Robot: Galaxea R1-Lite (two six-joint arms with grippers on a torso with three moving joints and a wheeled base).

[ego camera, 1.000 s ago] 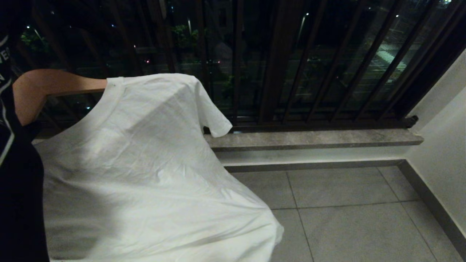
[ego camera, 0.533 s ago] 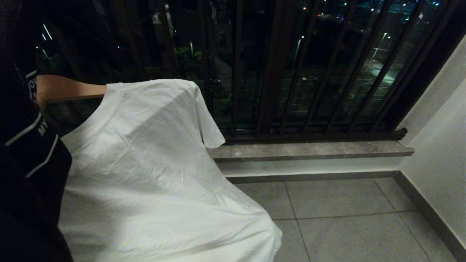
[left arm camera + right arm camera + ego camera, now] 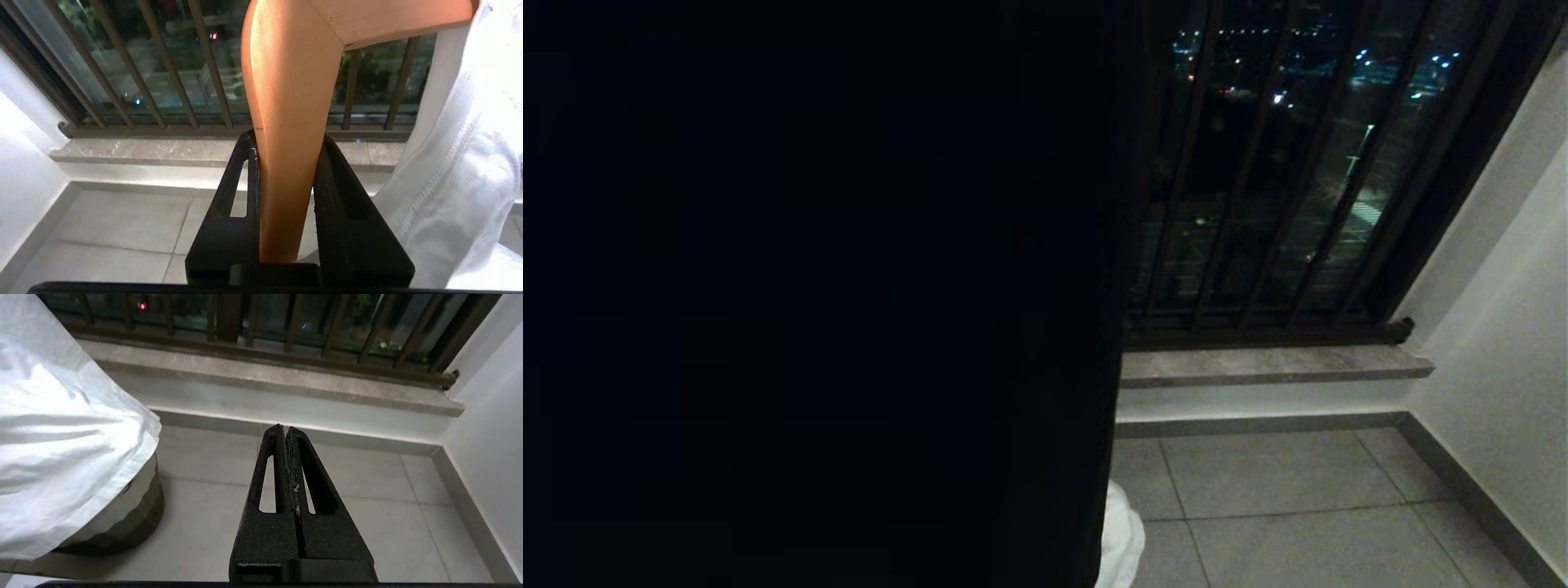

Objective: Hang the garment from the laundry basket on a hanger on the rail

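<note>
Your left claw is clenched on one arm of the wooden hanger, with the white garment draped over the hanger's other arm. Your right claw is closed on nothing above the floor tiles, the laundry basket nearby under the garment's hem.

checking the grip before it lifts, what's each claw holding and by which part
The left claw is shut on the wooden hanger, at one arm's end, white shirt draped on it. The right claw is shut, empty.
</note>
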